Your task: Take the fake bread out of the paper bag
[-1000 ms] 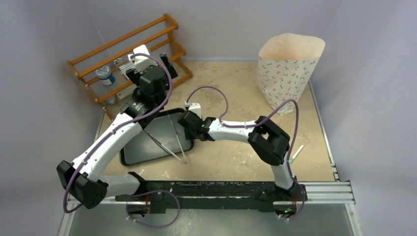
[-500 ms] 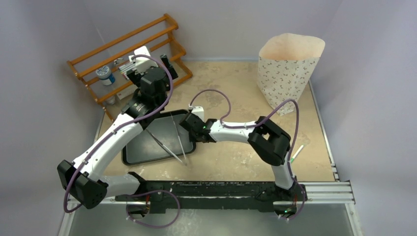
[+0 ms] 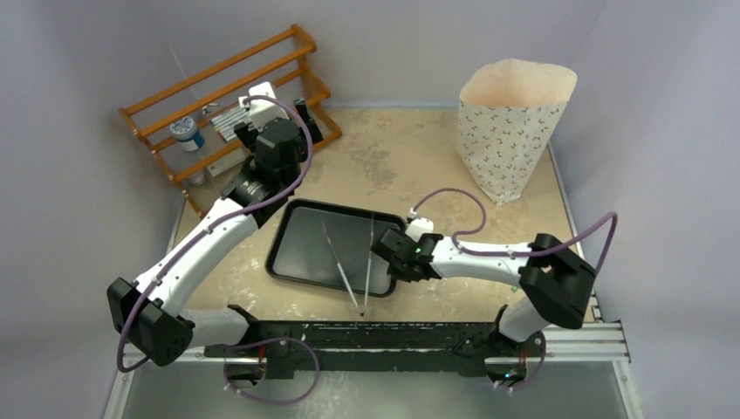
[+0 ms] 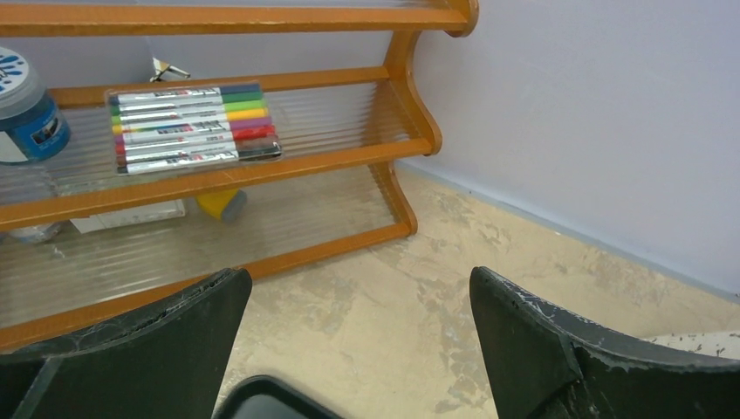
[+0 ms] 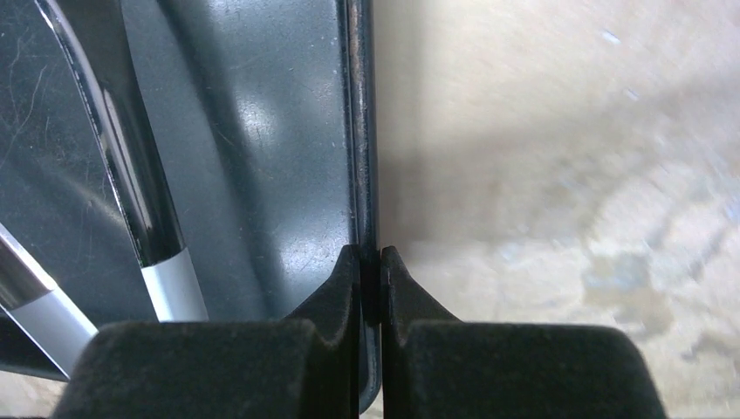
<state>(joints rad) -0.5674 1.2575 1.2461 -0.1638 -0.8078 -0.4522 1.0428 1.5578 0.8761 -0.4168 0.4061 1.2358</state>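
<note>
Right pincer (image 5: 369, 257) grips the black tray (image 3: 301, 249)
It is clamped shut on the tray's rim, while the left pincer (image 4: 358, 279) gapes empty near the wooden rack (image 4: 262, 175). The paper bag (image 3: 510, 140) stands upright, far right on the worktop (image 3: 410, 148).

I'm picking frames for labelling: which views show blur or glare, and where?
Right wrist view: the table is smeared and soft, while the black tray rim at the right gripper is sharp; pale glare on the tray floor and metal rod. Left wrist view: crisp, marker pack readable. Top view: even, soft light, paper bag clear.
</note>
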